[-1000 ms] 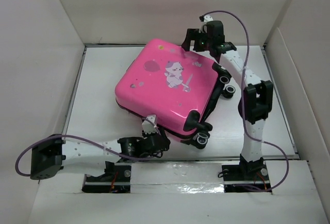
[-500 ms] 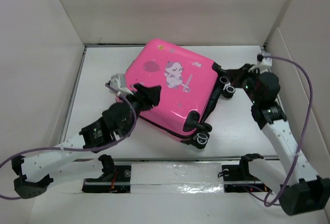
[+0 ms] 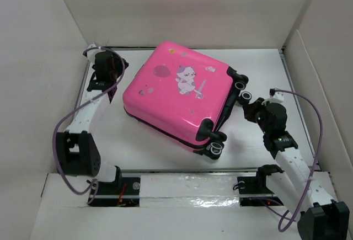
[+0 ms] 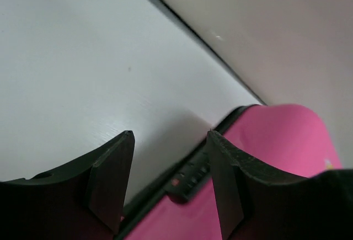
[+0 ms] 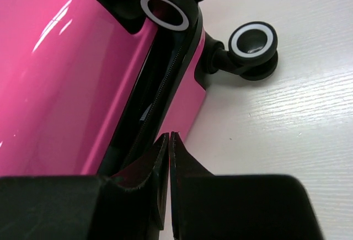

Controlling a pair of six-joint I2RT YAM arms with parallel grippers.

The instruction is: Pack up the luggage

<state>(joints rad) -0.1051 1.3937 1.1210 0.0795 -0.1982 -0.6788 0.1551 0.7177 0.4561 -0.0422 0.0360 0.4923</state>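
The luggage [image 3: 176, 94] is a bright-pink suitcase with a cartoon print, lying flat mid-table with its lid slightly ajar. My left gripper [image 3: 117, 66] hovers at the case's far-left corner. In the left wrist view it [image 4: 170, 135] is open and empty, with the case's pink edge [image 4: 276, 140] and black lock [image 4: 185, 182] below the fingers. My right gripper [image 3: 247, 106] is beside the wheels [image 3: 242, 90] on the case's right. In the right wrist view it [image 5: 169, 136] is shut on nothing, tips at the black zipper gap [image 5: 160, 85] of the shell [image 5: 66, 85].
White walls [image 3: 44, 58] enclose the table on the left, back and right. The back wall's dark base seam [image 4: 187, 27] runs close behind my left gripper. Four black wheels [image 5: 252, 38] jut from the case's right end. Purple cables [image 3: 309, 113] loop off both arms.
My left arm has swung from the case's near side up to its far-left corner. My right gripper left the case's back edge, came down beside the wheels and shut.
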